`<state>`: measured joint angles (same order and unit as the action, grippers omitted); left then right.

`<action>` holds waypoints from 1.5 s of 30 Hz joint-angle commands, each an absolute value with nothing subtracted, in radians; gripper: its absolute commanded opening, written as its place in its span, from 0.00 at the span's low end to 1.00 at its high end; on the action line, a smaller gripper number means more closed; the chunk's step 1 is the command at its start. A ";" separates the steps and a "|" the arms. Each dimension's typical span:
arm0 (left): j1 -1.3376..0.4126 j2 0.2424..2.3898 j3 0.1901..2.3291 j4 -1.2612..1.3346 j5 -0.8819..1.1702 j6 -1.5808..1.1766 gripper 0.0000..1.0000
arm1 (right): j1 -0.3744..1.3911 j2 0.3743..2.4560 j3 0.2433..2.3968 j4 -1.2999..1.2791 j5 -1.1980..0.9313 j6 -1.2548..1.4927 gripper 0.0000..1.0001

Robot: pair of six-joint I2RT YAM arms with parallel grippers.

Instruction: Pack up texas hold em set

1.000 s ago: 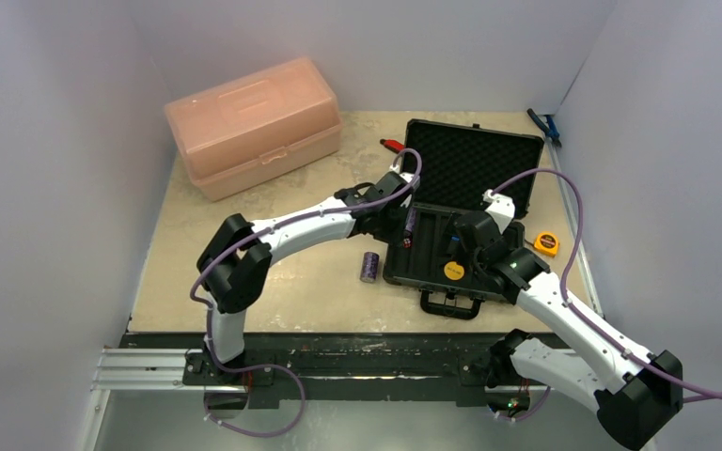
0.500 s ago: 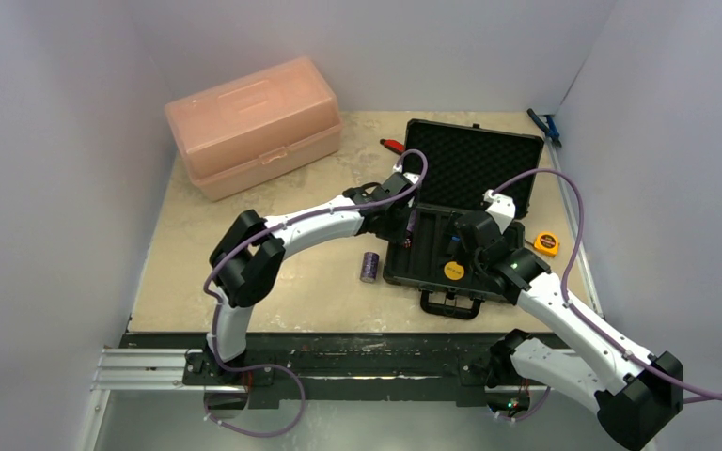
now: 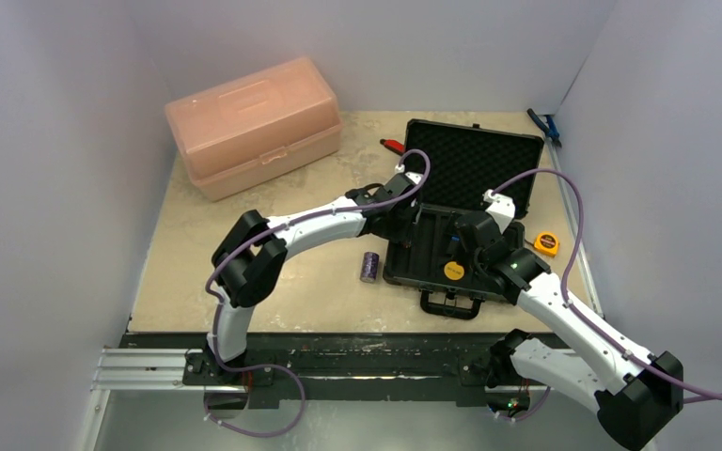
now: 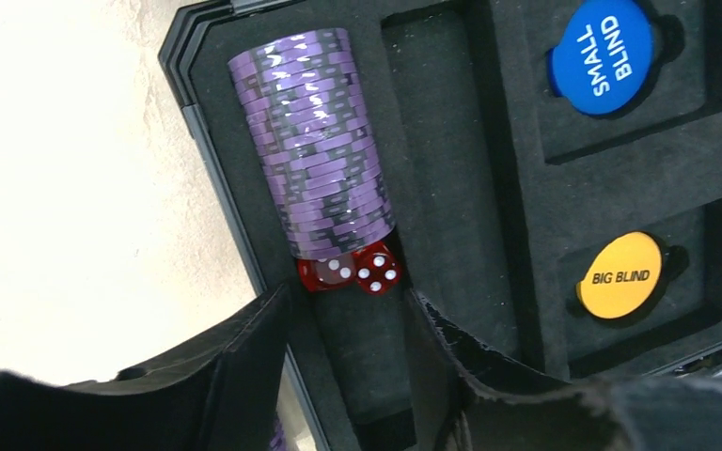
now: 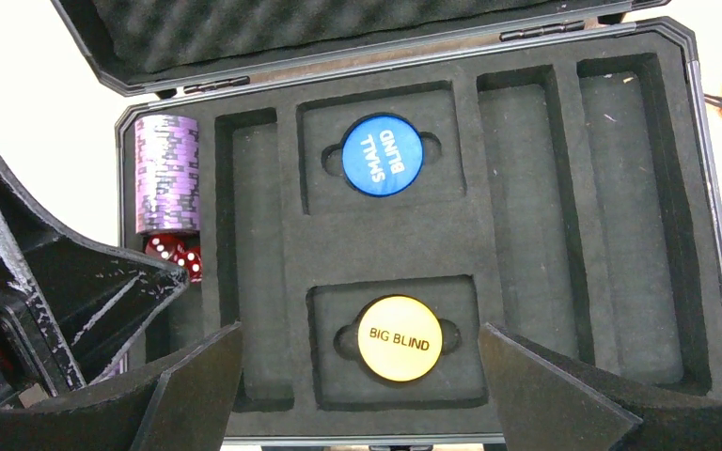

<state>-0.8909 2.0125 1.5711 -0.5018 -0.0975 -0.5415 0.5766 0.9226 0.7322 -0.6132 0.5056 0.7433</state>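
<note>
chips (image 4: 315, 141) now lie in the case's (image 5: 526, 188) leftmost slot against the dice (image 4: 357, 271), as the left claw (image 4: 348, 319) has just let go and stands open, the right claw (image 5: 359, 334) hangs wide and empty, so the second stack (image 3: 369, 266) on the table comes next.

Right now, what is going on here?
A poker set is being packed into the open black case. The left hand is open near a purple chip stack and two red dice in the leftmost slot. The right hand hovers open above the case. Another purple stack lies on the table.
</note>
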 commanded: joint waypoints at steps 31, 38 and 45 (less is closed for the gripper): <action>-0.742 1.288 1.212 -0.657 -0.304 -0.424 1.00 | 0.593 0.999 0.871 -0.580 0.352 0.758 0.99; -0.693 1.147 1.219 -0.858 -0.324 -0.429 1.00 | 0.799 1.146 1.023 -0.623 0.454 0.857 0.99; -0.666 1.025 1.201 -0.922 -0.392 -0.305 1.00 | 0.959 1.325 1.189 -0.665 0.505 0.951 0.99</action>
